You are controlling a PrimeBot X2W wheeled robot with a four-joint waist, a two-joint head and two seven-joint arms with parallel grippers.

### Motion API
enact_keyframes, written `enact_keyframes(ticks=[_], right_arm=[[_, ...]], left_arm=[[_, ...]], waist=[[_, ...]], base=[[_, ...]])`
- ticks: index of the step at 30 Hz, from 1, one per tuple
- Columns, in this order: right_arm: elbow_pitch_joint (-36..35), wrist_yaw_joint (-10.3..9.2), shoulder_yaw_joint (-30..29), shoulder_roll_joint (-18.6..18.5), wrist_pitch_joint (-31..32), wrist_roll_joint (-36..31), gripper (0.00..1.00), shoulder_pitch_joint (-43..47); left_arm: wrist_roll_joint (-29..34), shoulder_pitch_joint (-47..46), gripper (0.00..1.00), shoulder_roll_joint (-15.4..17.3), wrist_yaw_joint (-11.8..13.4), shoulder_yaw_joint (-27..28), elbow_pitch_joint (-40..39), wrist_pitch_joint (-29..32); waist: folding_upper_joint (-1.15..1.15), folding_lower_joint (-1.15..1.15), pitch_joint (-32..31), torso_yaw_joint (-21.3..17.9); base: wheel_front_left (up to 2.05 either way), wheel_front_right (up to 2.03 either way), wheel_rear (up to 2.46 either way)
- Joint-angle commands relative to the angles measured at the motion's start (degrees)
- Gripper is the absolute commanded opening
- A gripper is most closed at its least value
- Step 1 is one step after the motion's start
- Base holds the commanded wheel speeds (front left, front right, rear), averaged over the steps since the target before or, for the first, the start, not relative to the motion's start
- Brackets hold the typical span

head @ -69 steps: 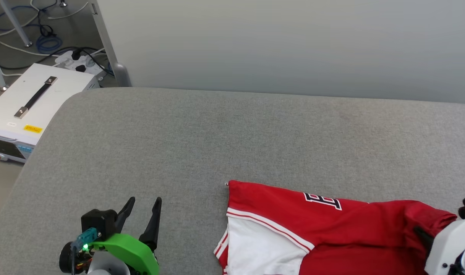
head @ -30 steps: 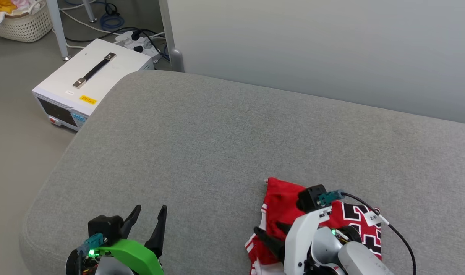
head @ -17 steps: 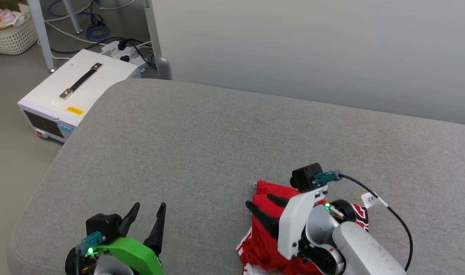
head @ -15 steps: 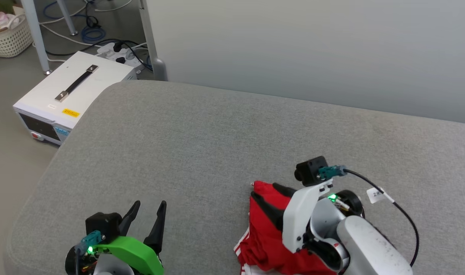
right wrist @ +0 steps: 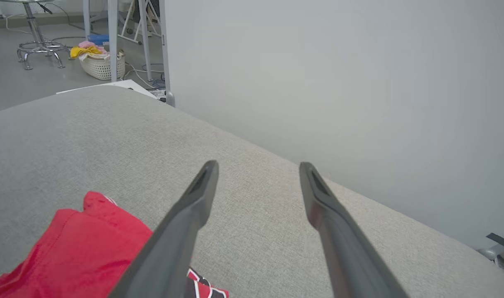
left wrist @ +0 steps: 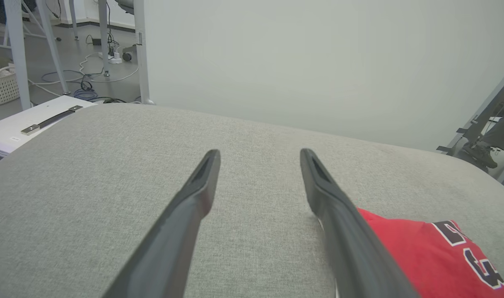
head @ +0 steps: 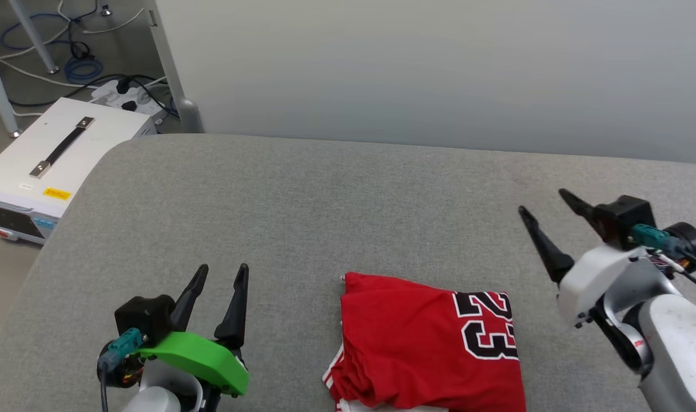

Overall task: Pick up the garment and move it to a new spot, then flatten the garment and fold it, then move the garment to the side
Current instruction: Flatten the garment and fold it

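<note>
We find the jaws of the left gripper [head: 223, 266] spread wide with nothing between them, the two dark fingers pointing away from us over the grey fabric-covered tabletop [head: 325, 200]. The left wrist view agrees: the left gripper [left wrist: 259, 152] has only bare grey weave in its gap. The jaws of the right gripper [head: 540, 200] are likewise spread wide and empty, tilted toward the left of the head view. In the right wrist view the right gripper [right wrist: 258, 164] also frames only bare weave.

The garment [head: 416, 337] lies folded on the tabletop at the near edge of the head view, between the two grippers and touched by neither. It is red, with a black, white-outlined "23" on its right part and striped trim at its lower left corner. It sits just to the right of the left gripper, while the right gripper stands farther back and to the right of it. From the left wrist we see the garment [left wrist: 421, 252] partly behind the right-hand finger. From the right wrist the garment [right wrist: 82, 244] lies at the lower left.

Beyond the tabletop's far left corner a white box with a black handle [head: 44, 154] stands on the floor, with cables [head: 73, 63] behind it and a pale wall [head: 439, 68] across the back.
</note>
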Motion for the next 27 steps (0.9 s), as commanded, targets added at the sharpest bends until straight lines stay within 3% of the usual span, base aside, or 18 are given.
enact_keyframes(ticks=[1, 6, 14, 20, 27], right_arm=[[-1.0, -0.04, -1.5, -0.5, -1.7, -1.1, 1.00, 2.0], [-4.4, -0.04, -9.4, 0.3, -6.4, -2.9, 1.00, 8.1], [-12.0, -0.04, -19.1, 7.6, -11.7, -5.5, 1.00, 19.3], [-13.4, -0.04, -22.0, 12.9, -14.7, -7.2, 1.00, 24.5], [-12.3, -0.04, -21.6, 14.6, -15.4, -8.0, 1.00, 25.5]], left_arm=[[1.2, 1.2, 1.00, -0.7, -0.5, 0.9, -0.5, -0.3], [4.2, 2.2, 1.00, -2.8, -2.2, 3.4, -1.4, -0.3], [9.2, 5.0, 1.00, -7.3, -5.9, 9.1, -3.7, -0.3], [13.8, 6.8, 1.00, -10.3, -9.1, 12.8, -3.9, -0.3], [17.2, 7.8, 1.00, -12.9, -11.6, 15.7, -2.9, -0.3]], waist=[[0.00, 0.00, 0.5, -0.8], [0.00, 0.00, 0.6, -1.5], [0.00, 0.00, 0.7, -2.5], [0.00, 0.00, 0.7, -2.8], [0.00, 0.00, 0.4, -3.0]], base=[[0.00, 0.00, 0.00], [0.00, 0.00, 0.00], [0.00, 0.00, 0.00], [0.00, 0.00, 0.00], [0.00, 0.00, 0.00]])
